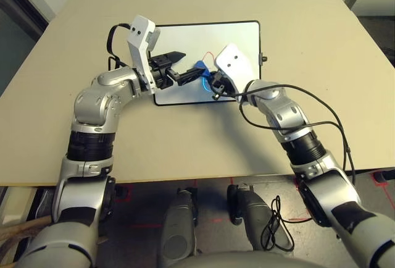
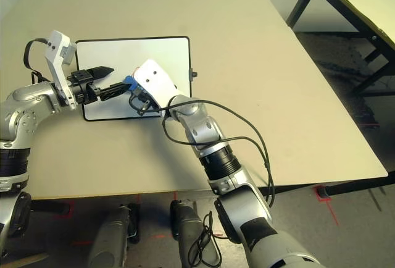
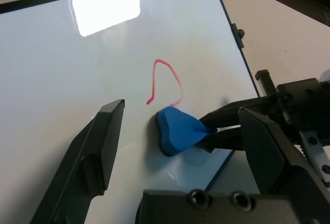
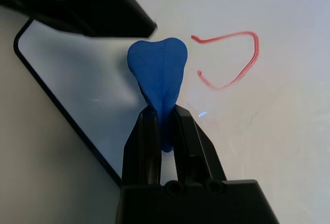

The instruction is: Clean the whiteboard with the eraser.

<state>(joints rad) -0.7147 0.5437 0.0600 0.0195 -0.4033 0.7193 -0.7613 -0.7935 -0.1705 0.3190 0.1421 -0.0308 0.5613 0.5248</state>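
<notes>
Blue pinched eraser (image 4: 160, 69) above glossy, red-marked whiteboard (image 4: 278, 131)

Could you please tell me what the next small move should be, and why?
I would have the right gripper slide the eraser a little way onto the red mark. It already has the eraser pinched between its fingers, and the red curved line remains on the whiteboard, right beside the eraser.

A beige table (image 1: 154, 150) carries the whiteboard (image 1: 179, 36), which lies flat on it toward the far side. Bare tabletop shows to the whiteboard's left and right, and along the near edge.
</notes>
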